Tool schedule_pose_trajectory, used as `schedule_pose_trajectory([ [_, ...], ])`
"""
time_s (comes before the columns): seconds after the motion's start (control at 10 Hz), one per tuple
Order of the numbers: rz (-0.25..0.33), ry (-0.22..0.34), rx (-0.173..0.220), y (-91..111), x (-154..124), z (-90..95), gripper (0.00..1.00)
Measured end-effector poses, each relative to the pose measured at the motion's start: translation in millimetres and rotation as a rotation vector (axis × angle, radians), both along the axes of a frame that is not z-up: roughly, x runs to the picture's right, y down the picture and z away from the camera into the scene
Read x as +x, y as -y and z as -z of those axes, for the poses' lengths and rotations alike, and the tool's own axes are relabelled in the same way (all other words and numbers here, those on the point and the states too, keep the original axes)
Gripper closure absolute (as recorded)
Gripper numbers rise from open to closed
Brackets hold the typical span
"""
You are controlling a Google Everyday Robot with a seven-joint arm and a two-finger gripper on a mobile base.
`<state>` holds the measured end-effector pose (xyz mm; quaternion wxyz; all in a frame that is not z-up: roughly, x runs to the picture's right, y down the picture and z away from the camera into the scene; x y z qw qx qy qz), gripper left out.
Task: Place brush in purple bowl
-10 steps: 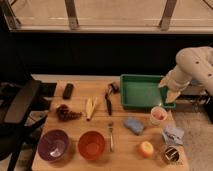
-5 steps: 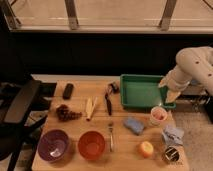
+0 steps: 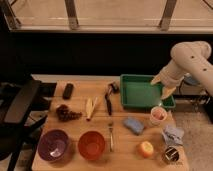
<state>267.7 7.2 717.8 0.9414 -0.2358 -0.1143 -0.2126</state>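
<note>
The brush (image 3: 108,100) lies on the wooden table, slim and black, its thicker head pointing toward the far side next to the green tray. At the near left corner sits the purple bowl (image 3: 53,145), with nothing in it. My gripper (image 3: 162,85) hangs over the right part of the green tray (image 3: 140,95), well to the right of the brush and far from the bowl. Its two tan fingers stand apart and nothing is between them.
An orange bowl (image 3: 92,145) sits beside the purple one, with a fork (image 3: 110,135) to its right. Also on the table are a black block (image 3: 68,90), grapes (image 3: 67,114), a yellow item (image 3: 91,107), a blue sponge (image 3: 133,125), a cup (image 3: 158,115), a cloth (image 3: 173,134), a fruit (image 3: 146,148) and a can (image 3: 172,155). A chair (image 3: 20,105) stands at the left.
</note>
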Motion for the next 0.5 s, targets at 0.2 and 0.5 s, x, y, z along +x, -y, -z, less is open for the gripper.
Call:
schedule_pose_trajectory([
  [0.2,0.103,0.086,0.023,8.8,-54.3,-2.6,0.40],
  [0.5,0.130,0.111,0.036,11.7,-73.9,-1.3,0.40],
])
